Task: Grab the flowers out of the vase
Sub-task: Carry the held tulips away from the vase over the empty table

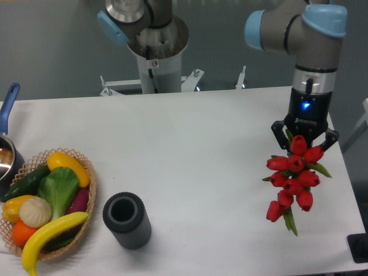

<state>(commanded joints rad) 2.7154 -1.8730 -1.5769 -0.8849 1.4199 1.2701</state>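
Observation:
The flowers (pixel 293 178), a bunch of red tulip buds with green stems and leaves, are at the right side of the table, directly under my gripper (pixel 305 141). The buds spread down towards the front edge and the stem ends are hidden behind them. The gripper's dark fingers (pixel 280 130) stand on either side of the topmost buds and appear closed on the bunch; the fingertips are hidden behind the buds. The vase (pixel 126 219), a short dark grey ribbed cylinder, stands empty at the front left of the table, far from the gripper.
A woven basket (pixel 87 195) of fruit and vegetables sits at the front left beside the vase. A metal pot with a blue handle (pixel 8 103) is at the left edge. The table's right edge is close to the flowers.

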